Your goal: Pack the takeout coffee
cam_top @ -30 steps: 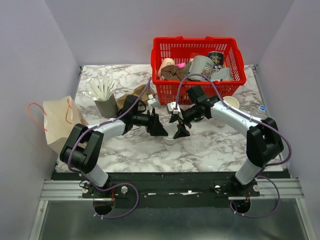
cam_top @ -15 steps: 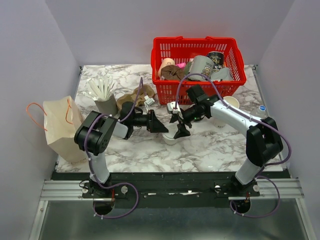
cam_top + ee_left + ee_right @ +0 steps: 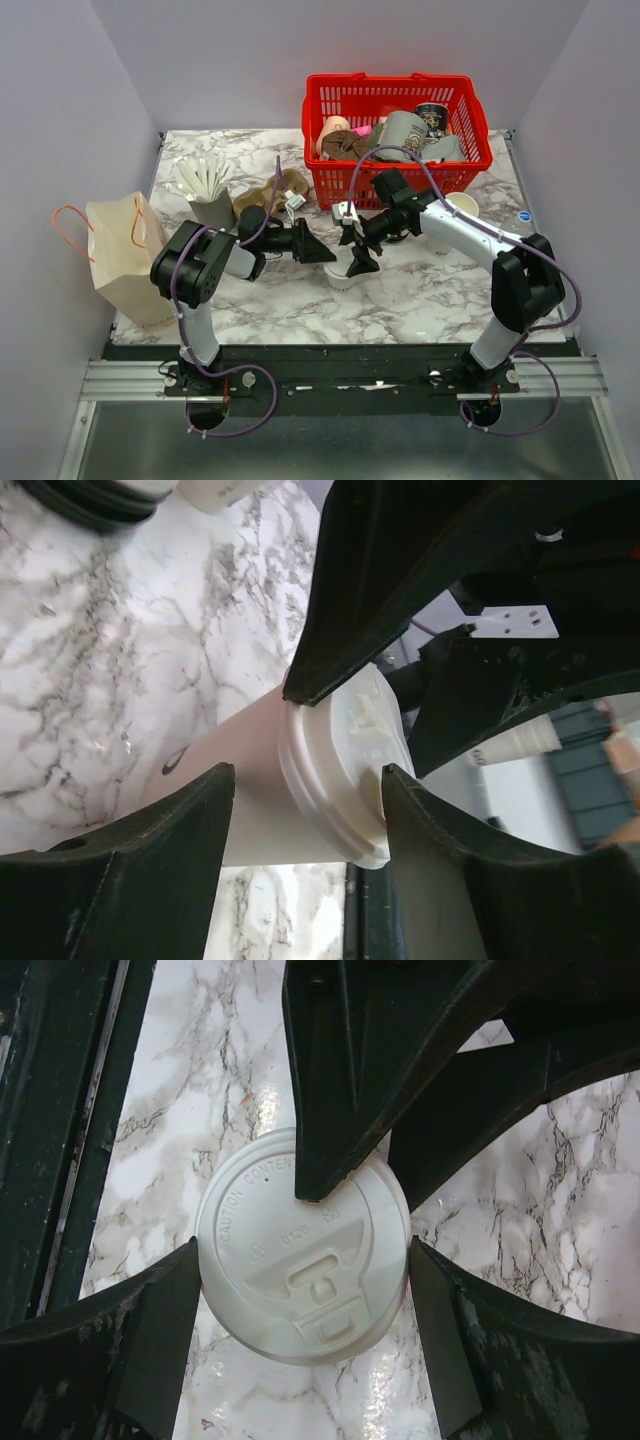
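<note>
Right wrist view showed the right gripper (image 3: 300,1248) clamped on the takeout coffee (image 3: 300,1280) by its lid rim, on the marble table (image 3: 200,1080). The left gripper (image 3: 305,775) straddled the cup, jaws wide; it should close gently, just below the lid.

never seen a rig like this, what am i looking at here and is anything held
Two robot arms are bolted to the near edge of a marble table, each ending in a two-finger gripper. One picture looks down from above and behind them; the other two come from cameras on the left and right wrists, showing their own dark fingers. In view are a full red basket, a brown paper bag at the left and a grey cup of white sticks. The right gripper, from above, seems to pinch the lid of the takeout coffee. The left gripper is open, its fingers either side of that cup.
</note>
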